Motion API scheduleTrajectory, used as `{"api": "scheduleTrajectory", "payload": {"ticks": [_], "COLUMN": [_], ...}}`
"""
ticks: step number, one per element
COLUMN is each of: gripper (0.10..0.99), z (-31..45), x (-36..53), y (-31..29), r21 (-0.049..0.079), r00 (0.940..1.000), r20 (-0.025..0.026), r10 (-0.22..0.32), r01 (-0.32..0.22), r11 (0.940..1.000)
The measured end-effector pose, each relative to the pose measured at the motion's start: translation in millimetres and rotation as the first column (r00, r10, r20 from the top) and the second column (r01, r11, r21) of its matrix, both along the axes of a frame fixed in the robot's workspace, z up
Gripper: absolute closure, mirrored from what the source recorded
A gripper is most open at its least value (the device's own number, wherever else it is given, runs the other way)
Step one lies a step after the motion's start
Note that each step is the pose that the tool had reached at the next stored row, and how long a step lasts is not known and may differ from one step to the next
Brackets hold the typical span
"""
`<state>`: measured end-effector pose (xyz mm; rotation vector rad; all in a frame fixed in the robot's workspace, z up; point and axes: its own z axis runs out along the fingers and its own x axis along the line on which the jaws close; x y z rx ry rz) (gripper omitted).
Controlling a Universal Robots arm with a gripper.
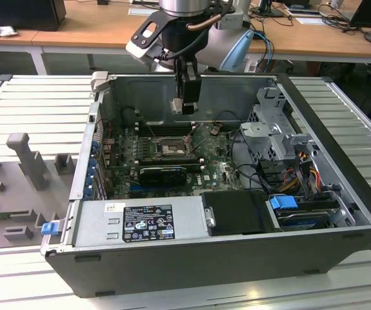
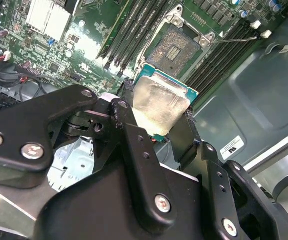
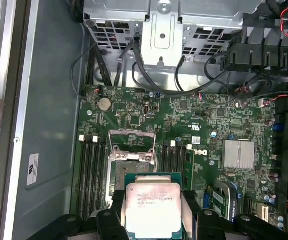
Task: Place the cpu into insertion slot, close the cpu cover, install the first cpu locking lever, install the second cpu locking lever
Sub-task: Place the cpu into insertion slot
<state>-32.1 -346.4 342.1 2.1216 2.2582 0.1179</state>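
Cpu [image 3: 153, 207], small thin square chip with silver-grey metal face, pinched by opposite edges in black gripper [image 1: 186, 104]. Held clear above green motherboard [image 3: 219, 115], apart from square black-framed insertion slot [image 2: 176, 47]. Thin dark-grey metal cpu cover [image 3: 132, 132] apparently swung up, contacts bare. Probably first step, placing. Calls for centring over socket, squaring edges, level lowering.

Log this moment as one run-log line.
pincer: shut on cpu | cpu: held above motherboard, unseated | insertion slot: empty
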Motion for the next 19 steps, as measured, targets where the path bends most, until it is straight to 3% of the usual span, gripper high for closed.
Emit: {"api": "scheduleTrajectory", "payload": {"ticks": [19], "gripper": [0.553], "z": [-6.7], "x": [-0.1], "y": [0.0], "r21": [0.000], "r00": [1.0000], "r20": [-0.0024], "r10": [0.000], "r01": [0.000], "r11": [1.0000]}}
